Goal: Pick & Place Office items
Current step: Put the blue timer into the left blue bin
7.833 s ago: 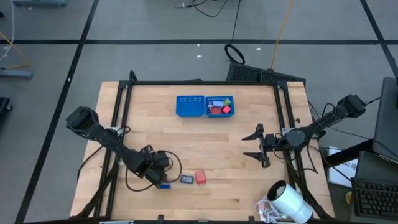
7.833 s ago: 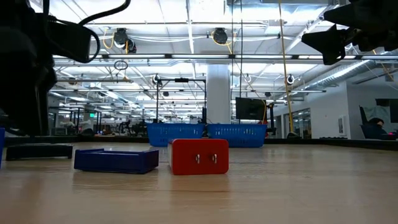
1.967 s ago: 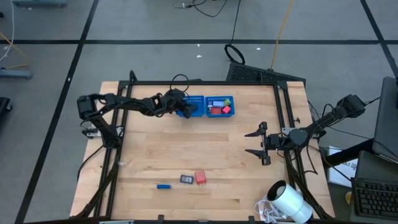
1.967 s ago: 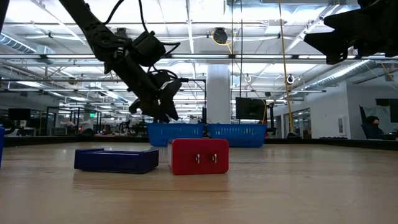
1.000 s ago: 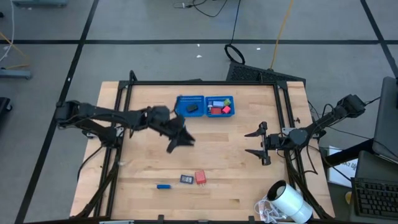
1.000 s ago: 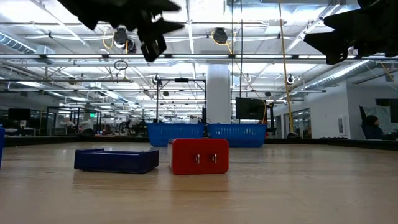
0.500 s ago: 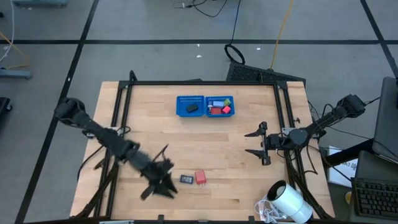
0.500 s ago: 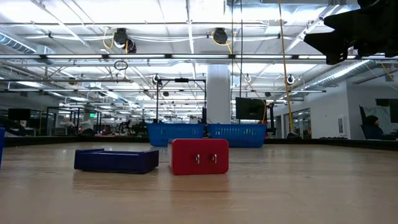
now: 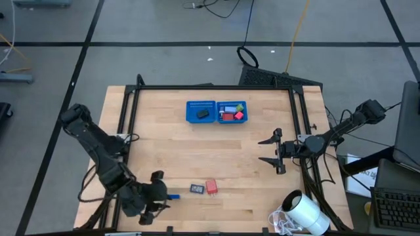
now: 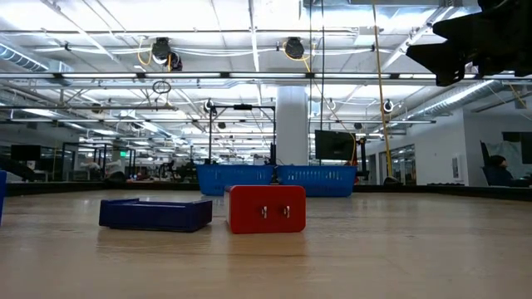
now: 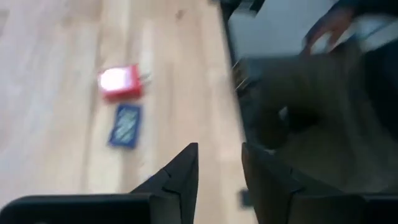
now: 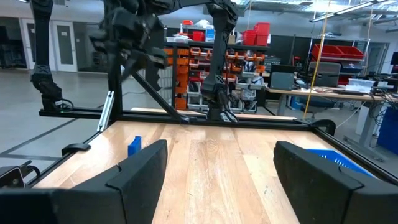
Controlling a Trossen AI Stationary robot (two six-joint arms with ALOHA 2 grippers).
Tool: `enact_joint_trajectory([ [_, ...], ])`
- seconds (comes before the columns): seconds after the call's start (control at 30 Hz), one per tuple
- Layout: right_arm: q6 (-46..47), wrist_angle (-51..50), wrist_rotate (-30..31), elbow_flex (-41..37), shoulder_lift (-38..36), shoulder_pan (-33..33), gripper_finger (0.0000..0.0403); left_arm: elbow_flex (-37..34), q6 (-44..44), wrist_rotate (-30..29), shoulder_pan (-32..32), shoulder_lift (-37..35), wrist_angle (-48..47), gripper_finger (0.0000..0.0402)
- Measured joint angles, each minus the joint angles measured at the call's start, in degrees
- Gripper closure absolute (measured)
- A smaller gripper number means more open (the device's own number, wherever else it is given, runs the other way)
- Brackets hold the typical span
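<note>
In the high view, my left gripper (image 9: 160, 195) is raised over the table's near-left part, partly open and holding nothing. Just to its right lies a small blue piece (image 9: 173, 196). Farther right lie a dark blue flat piece (image 9: 197, 189) and a red block (image 9: 211, 187). The left wrist view shows the red block (image 11: 120, 82) and the dark blue piece (image 11: 126, 124) ahead of the partly open left gripper (image 11: 219, 155). My right gripper (image 9: 269, 152) waits open at the right side. The blue mesh tray (image 9: 216, 103) holds a dark piece (image 9: 203, 113) and red pieces (image 9: 230, 116).
A big white cylinder (image 9: 307, 213) with white cord lies at the near-right corner. The black frame rails (image 9: 125, 131) run along the table's left and right sides. In the low view, the red block (image 10: 266, 208) and the dark blue piece (image 10: 155, 213) stand in front of the tray (image 10: 277, 179).
My left arm has swung from the table's middle, just near of the tray, toward the near-left corner. It has moved out of the low view and now hangs beside the small blue piece. Its gripper is closing. The pieces on the table have not moved.
</note>
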Motion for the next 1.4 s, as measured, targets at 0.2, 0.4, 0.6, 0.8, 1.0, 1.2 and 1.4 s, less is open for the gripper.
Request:
enact_joint_trajectory([
  [0.2,0.02,0.02,0.00,0.00,-0.02,0.01,0.0121,-0.02,-0.32,0.46,1.66,3.28,-9.02,0.0353],
  [0.4,0.02,0.00,-0.01,0.00,-0.02,0.01,0.0121,-0.02,-7.35,3.75,1.95,6.02,-10.32,0.0388],
  [0.6,0.01,-0.02,0.00,0.00,-0.01,0.01,0.0121,-0.03,-12.03,4.14,1.99,9.13,-12.14,0.0349],
  [0.8,0.00,-0.01,-0.01,0.00,0.00,0.00,0.0121,-0.04,-12.81,4.23,1.99,13.07,-12.71,0.0298],
  [1.0,0.01,0.01,-0.01,0.00,-0.02,0.01,0.0121,-0.04,-14.52,4.53,1.99,17.60,-13.11,0.0243],
  [1.2,0.02,0.01,-0.01,0.00,0.00,0.00,0.0121,-0.04,-14.63,4.61,1.97,19.75,-13.36,0.0196],
  [1.4,0.02,0.01,-0.01,0.00,-0.02,0.02,0.0121,-0.04,-14.63,4.61,1.97,19.80,-12.87,0.0173],
])
